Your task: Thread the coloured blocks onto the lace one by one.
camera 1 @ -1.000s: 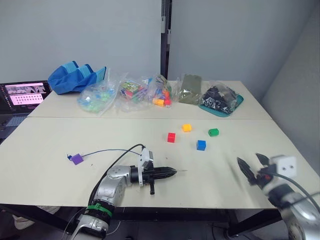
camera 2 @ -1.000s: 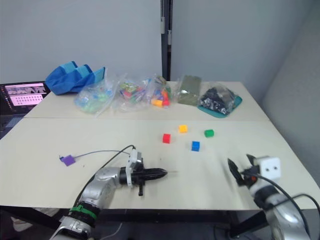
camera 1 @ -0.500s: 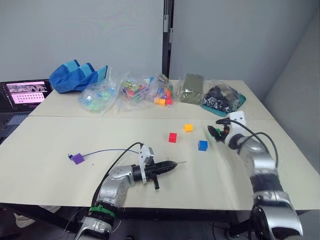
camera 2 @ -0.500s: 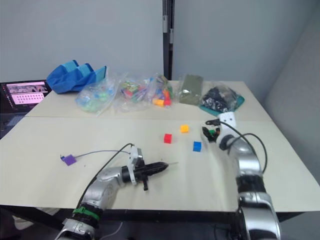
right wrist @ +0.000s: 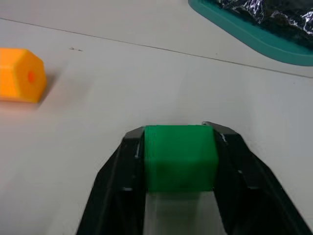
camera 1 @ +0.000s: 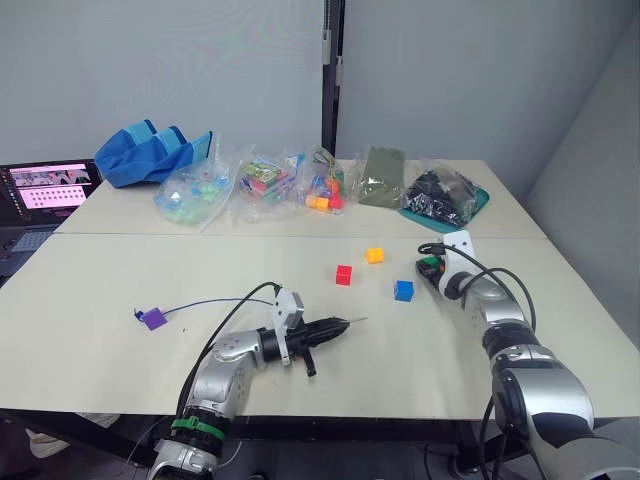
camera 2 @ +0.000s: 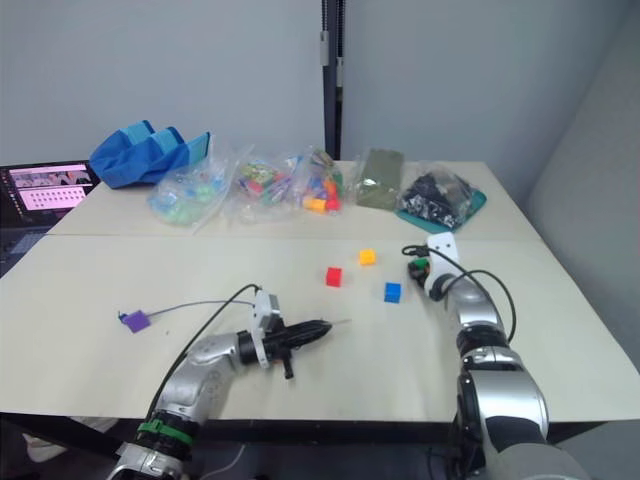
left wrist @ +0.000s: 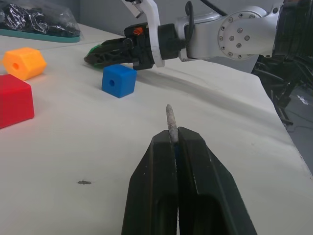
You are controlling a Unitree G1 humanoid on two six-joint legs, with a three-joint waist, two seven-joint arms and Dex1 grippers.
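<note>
Far out to the left of the left gripper (camera 1: 331,326), a laptop (camera 1: 45,187) sits at the edge of the pale table (camera 1: 120,270), with a blue bag (camera 1: 150,155) behind it against the grey wall (camera 1: 160,60). The purple piece (camera 1: 152,319) lies on the table well to the left of that gripper, at the far end of the lace (camera 1: 215,300), whose dark cord runs from it toward the left arm. The left gripper's fingers are pressed together on the lace, the stiff pale tip (left wrist: 169,116) sticking out just past the fingertips and pointing toward the blocks. Clear bags of toys (camera 1: 265,183) line the back of the table beyond it, beside a dark pole (camera 1: 331,70). Ahead of the tip lie the red block (camera 1: 343,275), the orange-yellow block (camera 1: 374,255) and the blue block (camera 1: 403,290), each apart from the others. Just right of the blue block, the right gripper (right wrist: 178,147) pinches the green block (right wrist: 180,156) between its two fingers, low over the table. Behind it rests a teal tray (camera 1: 470,212) holding a dark bag.
</note>
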